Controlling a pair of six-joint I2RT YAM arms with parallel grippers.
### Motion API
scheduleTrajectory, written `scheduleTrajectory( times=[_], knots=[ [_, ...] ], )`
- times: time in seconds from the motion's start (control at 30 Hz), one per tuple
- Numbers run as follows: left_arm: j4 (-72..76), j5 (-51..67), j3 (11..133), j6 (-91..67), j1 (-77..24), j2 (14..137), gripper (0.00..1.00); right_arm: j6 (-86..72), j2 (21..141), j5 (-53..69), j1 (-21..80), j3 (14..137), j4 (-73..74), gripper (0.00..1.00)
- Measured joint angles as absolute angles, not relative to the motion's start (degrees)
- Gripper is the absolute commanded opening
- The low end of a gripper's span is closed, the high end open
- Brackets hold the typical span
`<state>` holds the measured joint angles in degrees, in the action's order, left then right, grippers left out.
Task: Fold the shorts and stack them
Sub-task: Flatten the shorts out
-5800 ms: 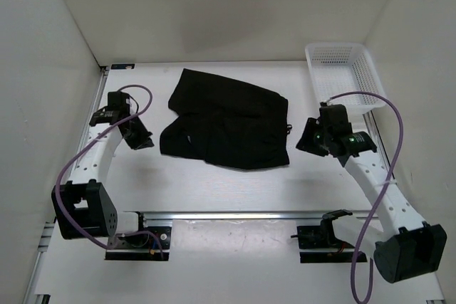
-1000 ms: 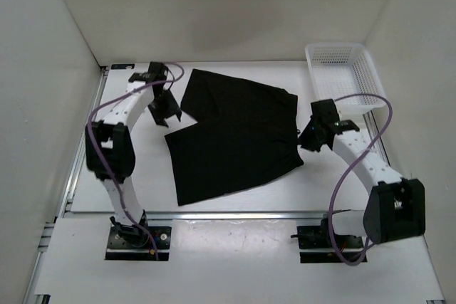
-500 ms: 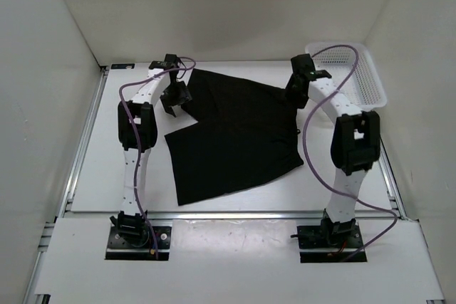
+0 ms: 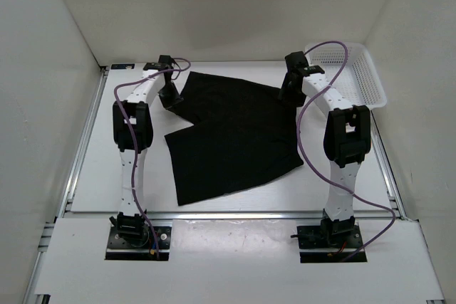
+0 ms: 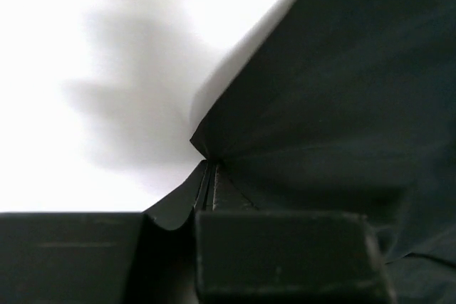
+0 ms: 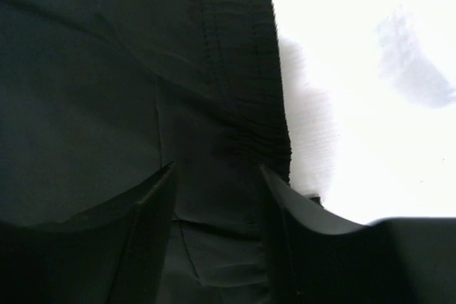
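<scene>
Both arms have reached out to the far edge since a second ago. My left tool (image 5: pixel 206 176) pinches the shorts (image 4: pixel 235 133) at the far-left hem corner. The right tool (image 6: pixel 214 176), spread, straddles the waistband (image 6: pixel 249 69). The shorts lie flat on the table (image 4: pixel 142 176). Limp, light cloth: I'd grip corners and lift together.

My left pincer (image 5: pixel 209 184) is clamped tight on a corner of the black shorts (image 5: pixel 342 105), the cloth puckering at the pinch. The shorts spread up and rightward from it. Left of the shorts lies the white, shadowed tabletop (image 5: pixel 64 26).
</scene>
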<state>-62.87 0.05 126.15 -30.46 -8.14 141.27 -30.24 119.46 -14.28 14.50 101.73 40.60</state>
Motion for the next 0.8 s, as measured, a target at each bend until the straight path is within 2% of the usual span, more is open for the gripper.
scheduleTrajectory(
  times=[0.1,0.2,0.4,0.43,0.53,0.57,0.67,0.8],
  knots=[
    [-62.50,-0.60,120.51,-30.35,-5.58,135.70,0.10,-28.10,119.52,-14.20,14.48,103.70,41.56,0.64],
    [-62.13,-0.84,120.33,-29.23,-2.59,131.55,0.10,-26.17,119.57,-14.20,14.48,107.55,42.13,0.74],
    [-63.48,-1.13,123.66,-26.00,1.08,129.23,0.10,-21.52,123.76,-11.79,14.48,117.14,42.30,0.77],
    [-63.90,-1.04,123.83,-25.39,1.17,129.36,0.35,-20.80,125.21,-10.94,14.48,118.85,42.46,0.77],
    [-66.50,-0.43,126.34,-23.59,1.17,131.02,0.64,-19.40,129.29,-7.88,14.68,122.26,42.57,0.77],
    [-67.05,-0.30,127.00,-23.33,1.30,131.57,0.67,-19.00,130.28,-7.01,14.76,122.50,42.72,0.77],
    [-68.18,0.23,126.85,-22.90,1.80,131.81,0.67,-18.39,132.09,-5.37,15.46,122.48,44.01,0.77],
    [-67.81,0.10,123.81,-23.03,4.29,131.09,0.52,-17.74,132.27,-4.05,17.10,122.19,43.88,0.76]
  ],
)
